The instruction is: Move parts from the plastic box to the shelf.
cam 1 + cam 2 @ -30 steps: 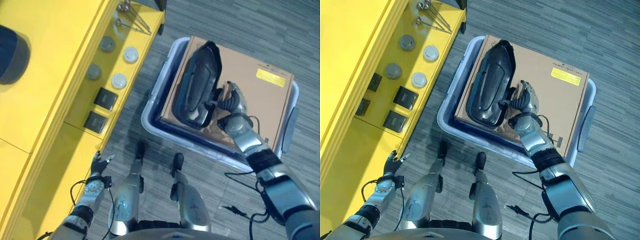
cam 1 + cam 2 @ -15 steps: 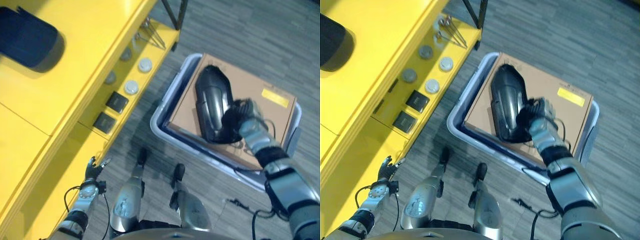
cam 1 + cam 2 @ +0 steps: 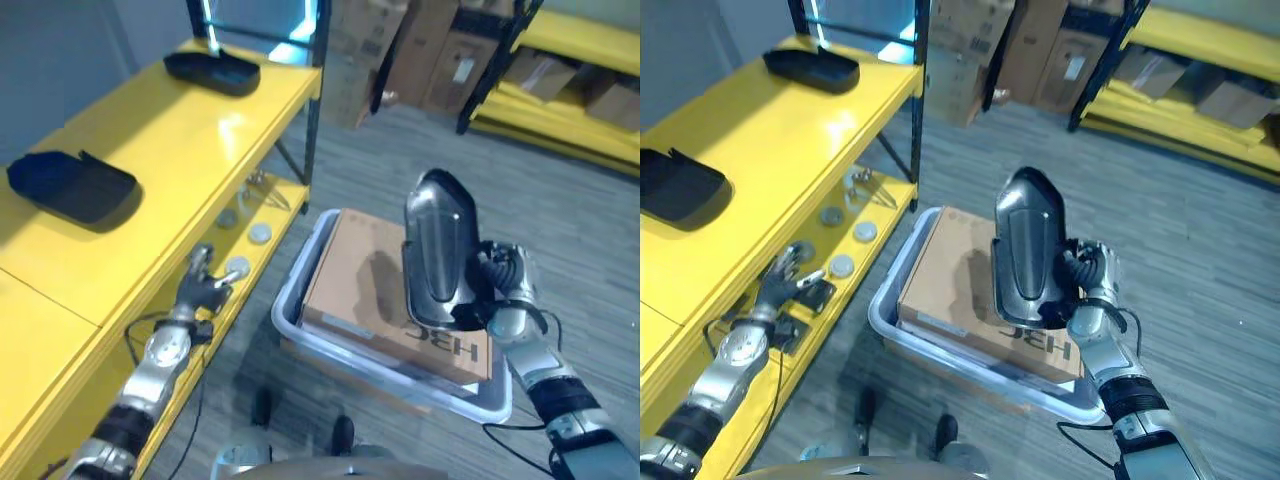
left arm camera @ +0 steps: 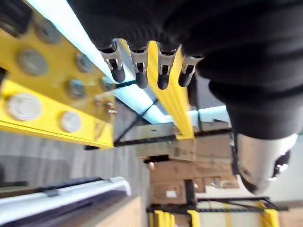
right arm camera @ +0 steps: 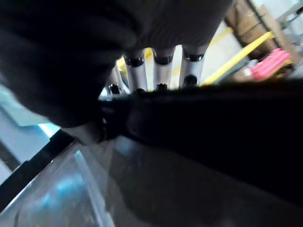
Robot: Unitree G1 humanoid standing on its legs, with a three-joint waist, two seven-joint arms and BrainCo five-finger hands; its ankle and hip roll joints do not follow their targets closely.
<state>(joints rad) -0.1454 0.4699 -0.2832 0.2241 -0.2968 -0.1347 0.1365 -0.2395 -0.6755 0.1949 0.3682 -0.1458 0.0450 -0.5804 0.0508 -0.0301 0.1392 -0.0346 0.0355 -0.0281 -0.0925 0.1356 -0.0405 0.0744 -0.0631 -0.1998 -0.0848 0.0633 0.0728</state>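
Right hand [image 3: 497,300] clamped round the lower edge of a long glossy black moulded part [image 3: 436,250], fingers curled over its rim, part held upright above the cardboard box [image 3: 360,290]. Cardboard box lying inside the pale plastic box [image 3: 300,335] on the grey floor, just beside the yellow shelf [image 3: 130,170]. Left hand [image 3: 203,285] low by the shelf's front edge, fingers loosely spread, gripping nothing. Two black trays [image 3: 70,186] up on the top board, well apart; round discs [image 3: 843,266] and dark blocks [image 3: 790,330] on the lower level.
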